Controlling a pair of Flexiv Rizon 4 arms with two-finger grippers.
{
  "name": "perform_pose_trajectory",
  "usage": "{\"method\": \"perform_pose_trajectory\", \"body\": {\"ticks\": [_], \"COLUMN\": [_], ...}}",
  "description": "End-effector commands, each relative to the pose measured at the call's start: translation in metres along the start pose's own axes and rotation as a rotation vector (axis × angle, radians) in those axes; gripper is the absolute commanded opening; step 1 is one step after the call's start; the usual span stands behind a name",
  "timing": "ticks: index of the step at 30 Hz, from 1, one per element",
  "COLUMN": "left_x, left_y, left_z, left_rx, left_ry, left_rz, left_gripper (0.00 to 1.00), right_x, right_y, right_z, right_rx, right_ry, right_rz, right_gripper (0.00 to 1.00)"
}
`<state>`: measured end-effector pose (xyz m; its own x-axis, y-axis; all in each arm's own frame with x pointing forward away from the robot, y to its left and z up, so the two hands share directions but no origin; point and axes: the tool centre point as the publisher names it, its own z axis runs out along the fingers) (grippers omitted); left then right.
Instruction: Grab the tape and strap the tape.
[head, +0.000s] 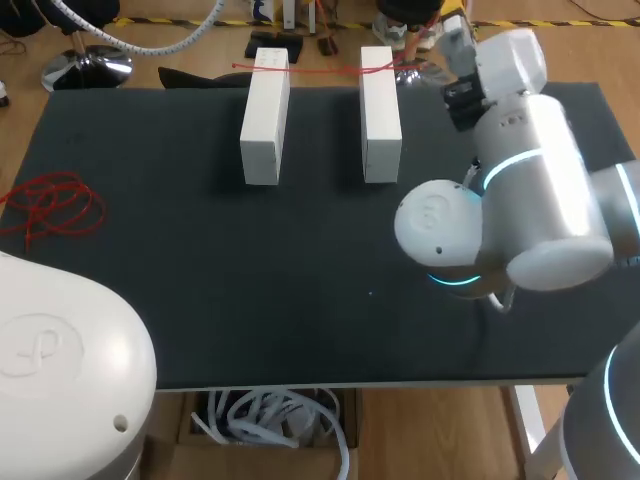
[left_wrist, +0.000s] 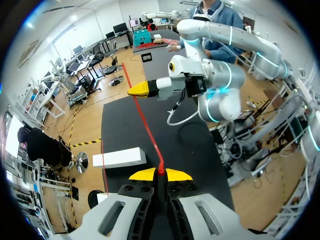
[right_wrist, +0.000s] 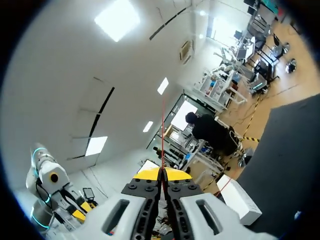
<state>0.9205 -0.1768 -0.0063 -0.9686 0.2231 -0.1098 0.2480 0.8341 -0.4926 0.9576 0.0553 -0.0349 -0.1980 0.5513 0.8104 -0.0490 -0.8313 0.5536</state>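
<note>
Left claw (left_wrist: 160, 174) and right claw (right_wrist: 162, 173) each tight on red tape (left_wrist: 149, 135), pinched stretch hidden between tips.

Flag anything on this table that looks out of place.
A loose tangle of red tape lies on the table near its left edge, apart from the white blocks. The stretched tape runs straight between the left gripper and the right gripper, both shut on it; nothing else stands out.
</note>
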Motion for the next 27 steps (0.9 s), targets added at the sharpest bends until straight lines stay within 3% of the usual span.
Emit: {"method": "perform_pose_trajectory", "body": {"ticks": [1,7,23,27], "left_x": [0.000,0.000,0.000,0.000], "left_y": [0.000,0.000,0.000,0.000], "left_z": [-0.001,-0.001,-0.001,-0.001], "left_rx": [-0.004,-0.004,-0.004,-0.004], "left_ry": [0.000,0.000,0.000,0.000], "left_rz": [-0.001,-0.001,-0.001,-0.001], "left_gripper": [0.00,0.00,0.00,0.00], "right_x": [0.027,0.034,0.034,0.043], "right_y": [0.000,0.005,0.005,0.002], "right_z": [-0.001,-0.004,-0.004,-0.004], "right_rx": [0.010,0.041,0.041,0.106], "right_ry": [-0.136,-0.140,-0.140,-0.078], "right_rz": [-0.281,-0.527,-0.527,-0.774], "right_gripper": [0.00,0.00,0.00,0.00]}}
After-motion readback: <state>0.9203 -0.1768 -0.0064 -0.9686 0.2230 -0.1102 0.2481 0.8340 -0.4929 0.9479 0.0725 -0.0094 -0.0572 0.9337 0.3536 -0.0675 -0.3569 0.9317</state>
